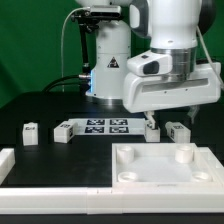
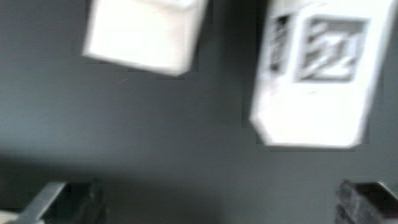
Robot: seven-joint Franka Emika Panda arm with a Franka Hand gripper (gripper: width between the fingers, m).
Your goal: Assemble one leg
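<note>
Nearest, a white rail (image 1: 40,180) runs along the front at the exterior view's left. Beside it sits the tabletop (image 1: 165,182), rim up, with round sockets at its corners. Behind them, on the dark bench (image 1: 30,105), a row runs left to right: first leg (image 1: 30,131), second leg (image 1: 63,129), marker board (image 1: 105,126), third leg (image 1: 152,127), fourth leg (image 1: 180,128). The third leg lies just beside the board, and the tabletop's back rim is near both right-hand legs.

The fingers (image 2: 59,202) hang just above those two legs, spread wide and pinching nothing. The wrist view shows two legs beyond the fingertips, apart from each other; I cannot tell which is which. One leg (image 2: 317,70) lies marker up, its long axis pointing away from the fingers, slightly tilted. The other leg (image 2: 143,35) is blurred.
</note>
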